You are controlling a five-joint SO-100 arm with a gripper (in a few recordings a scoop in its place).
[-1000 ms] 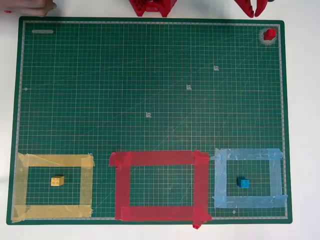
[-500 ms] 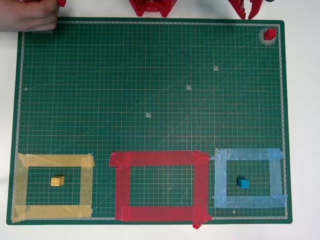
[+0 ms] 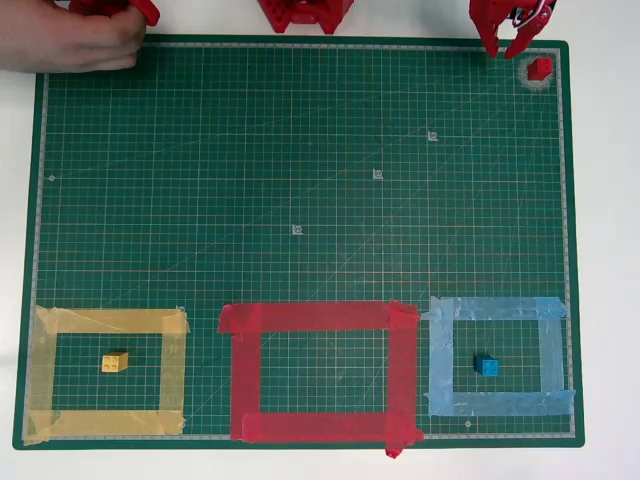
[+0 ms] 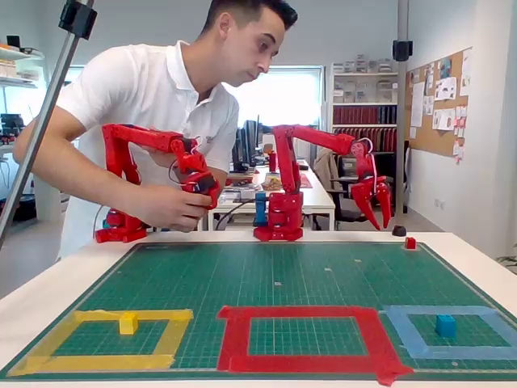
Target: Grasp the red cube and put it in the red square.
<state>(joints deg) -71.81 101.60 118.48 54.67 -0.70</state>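
Approach step. Pincer [image 4: 372, 212] open, empty, hangs above and just beside red cube [image 3: 540, 68] at mat's far right corner; height gap hard to judge. Next: descend over cube, close, carry to red square [image 3: 320, 371].

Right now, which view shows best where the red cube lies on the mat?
The overhead view: the red cube sits in the green mat's top right corner. The fixed view shows the cube small, at the mat's far right edge.

Bright window [image 4: 279, 97], shelves [image 4: 362, 101], corkboard [image 4: 440, 105] on wall.
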